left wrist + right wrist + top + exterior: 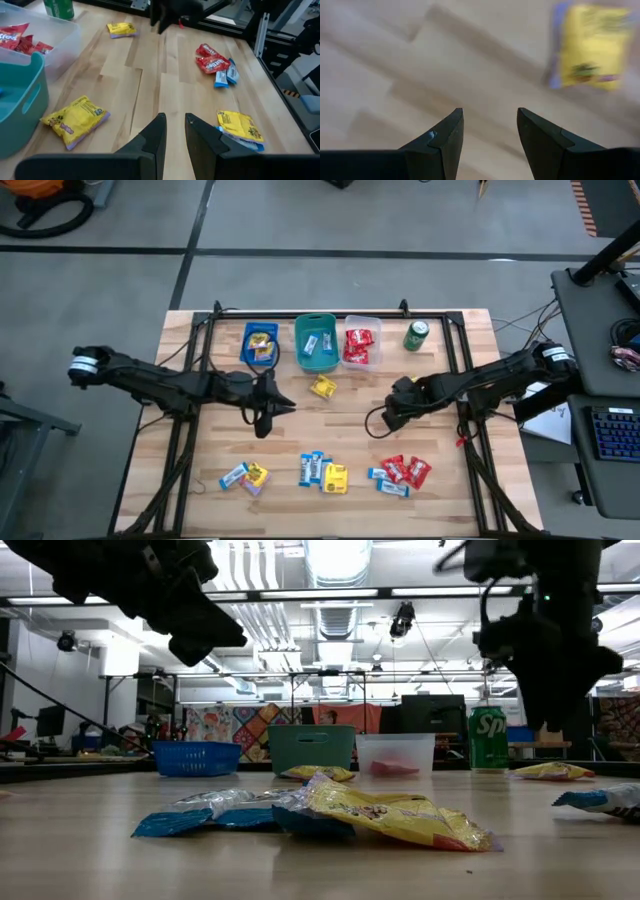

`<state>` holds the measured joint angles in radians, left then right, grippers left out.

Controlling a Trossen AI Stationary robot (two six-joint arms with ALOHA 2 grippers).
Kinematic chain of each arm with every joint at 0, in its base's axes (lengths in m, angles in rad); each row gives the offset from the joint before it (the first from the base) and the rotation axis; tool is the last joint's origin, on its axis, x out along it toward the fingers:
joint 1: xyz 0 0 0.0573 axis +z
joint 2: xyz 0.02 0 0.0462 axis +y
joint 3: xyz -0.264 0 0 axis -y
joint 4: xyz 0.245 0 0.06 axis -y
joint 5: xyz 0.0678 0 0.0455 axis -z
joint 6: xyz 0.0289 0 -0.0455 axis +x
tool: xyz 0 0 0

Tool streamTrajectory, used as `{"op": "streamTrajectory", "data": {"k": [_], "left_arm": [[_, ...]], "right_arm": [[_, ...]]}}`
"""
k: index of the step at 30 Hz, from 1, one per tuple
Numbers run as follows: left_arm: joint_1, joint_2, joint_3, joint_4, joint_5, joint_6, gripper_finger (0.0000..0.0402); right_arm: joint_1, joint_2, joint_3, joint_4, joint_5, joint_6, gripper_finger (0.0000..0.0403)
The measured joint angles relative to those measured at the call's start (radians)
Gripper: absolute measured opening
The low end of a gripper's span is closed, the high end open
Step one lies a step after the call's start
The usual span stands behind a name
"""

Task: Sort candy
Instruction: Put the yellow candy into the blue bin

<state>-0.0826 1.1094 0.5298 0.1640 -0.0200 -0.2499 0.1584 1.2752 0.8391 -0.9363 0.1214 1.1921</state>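
- Two dark arms reach in over a wooden table (200, 480). Three bins sit in a row along the far edge: blue bin (260, 343), teal bin (316, 343), clear bin (361, 343). A green can (416, 335) stands beside the clear bin.
- The lone yellow candy (323, 387) lies just in front of the teal bin, between the two grippers.
- The left gripper (262, 423) hangs above the table with its fingers a narrow slit apart, holding nothing.
- The right gripper (392, 418) hangs on the other side, fingers clearly spread, also empty.
- The relation that matters: the yellow candy lies ahead of both grippers and towards the bins. The left arm looks nearer. Its long axis runs roughly across the table, slightly tilted.
- More candy lies in loose groups on the near side, behind both grippers: blue and yellow pieces (245, 477), a blue and yellow cluster (323, 472), and red with blue (400, 473).
- The left wrist view shows bare wood straight ahead between its fingers, with a yellow candy (75, 121) off to one side by the teal bin wall.
- The right wrist view shows a yellow candy (592, 45) ahead and to one side of the gap, blurred.
- The low view alone shows both grippers well clear of the tabletop.
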Motion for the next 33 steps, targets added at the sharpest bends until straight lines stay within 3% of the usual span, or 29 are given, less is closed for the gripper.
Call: {"op": "streamTrajectory", "data": {"k": [9, 23, 27, 33], "left_arm": [[0.000, 0.017, 0.001, 0.036, 0.000, 0.005, 0.0054], [0.000, 0.015, 0.001, 0.044, 0.000, 0.005, 0.0054], [0.000, 0.015, 0.001, 0.046, 0.000, 0.009, 0.0054], [0.001, 0.015, 0.001, 0.046, 0.000, 0.009, 0.0055]], "right_arm": [[-0.085, 0.023, -0.010, -0.056, 0.140, 0.002, 0.0176], [-0.245, 0.282, -0.022, -0.051, 0.142, -0.191, 0.0167], [-0.255, 0.331, -0.016, -0.045, 0.132, -0.225, 0.0130], [-0.257, 0.324, -0.024, -0.052, 0.129, -0.250, 0.0029]]}}
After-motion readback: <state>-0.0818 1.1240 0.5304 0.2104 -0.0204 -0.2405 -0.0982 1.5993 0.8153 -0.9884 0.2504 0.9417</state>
